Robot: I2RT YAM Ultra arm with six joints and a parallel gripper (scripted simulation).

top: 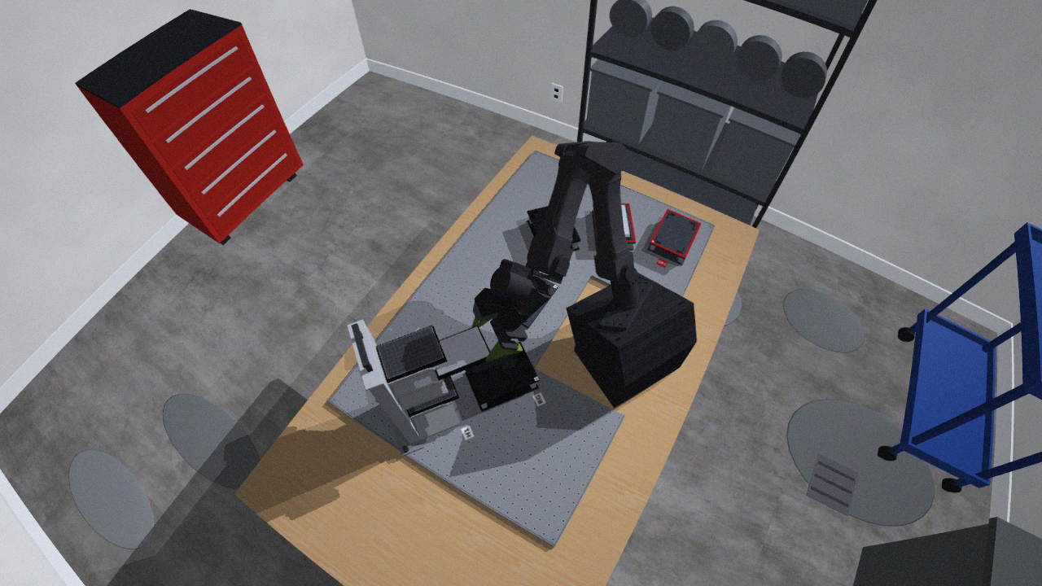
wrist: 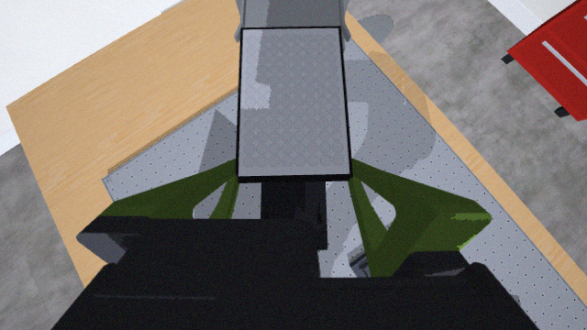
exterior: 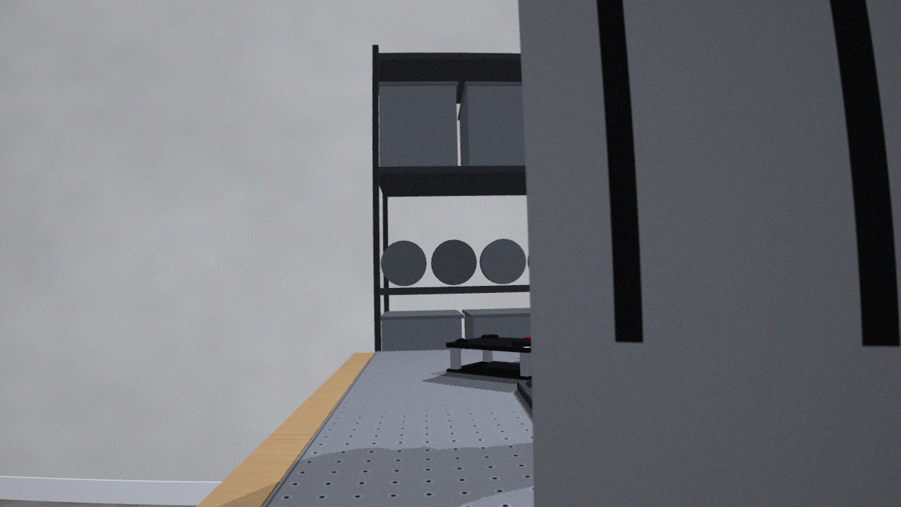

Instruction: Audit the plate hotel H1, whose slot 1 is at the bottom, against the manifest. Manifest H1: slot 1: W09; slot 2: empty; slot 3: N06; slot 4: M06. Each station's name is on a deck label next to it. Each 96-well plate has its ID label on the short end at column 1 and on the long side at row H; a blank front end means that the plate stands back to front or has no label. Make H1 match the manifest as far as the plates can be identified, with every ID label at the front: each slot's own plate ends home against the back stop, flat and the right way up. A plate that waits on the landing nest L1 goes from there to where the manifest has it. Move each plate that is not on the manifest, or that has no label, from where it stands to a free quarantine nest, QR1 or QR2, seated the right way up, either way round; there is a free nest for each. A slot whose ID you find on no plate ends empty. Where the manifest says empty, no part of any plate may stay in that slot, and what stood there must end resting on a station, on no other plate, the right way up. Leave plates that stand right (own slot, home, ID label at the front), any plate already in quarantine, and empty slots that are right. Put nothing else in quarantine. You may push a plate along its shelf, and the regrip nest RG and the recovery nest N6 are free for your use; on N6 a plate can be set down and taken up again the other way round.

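The plate hotel H1 stands at the near left of the deck. A dark plate lies in its top slot. My gripper is in front of the hotel and is shut on the near end of a pale grey plate. It holds this plate level, drawn out of the hotel. In the wrist view the green fingers flank the near corners of the plate, and its far end is just clear of the hotel. I see no label on the plate from here. The lower slots are mostly hidden.
An empty black nest stands just below the gripper, with deck labels beside it. Two red-edged quarantine nests stand at the far end, partly behind the arm. The arm's base block is to the right. In the exterior view the hotel's wall fills the right-hand part of the view.
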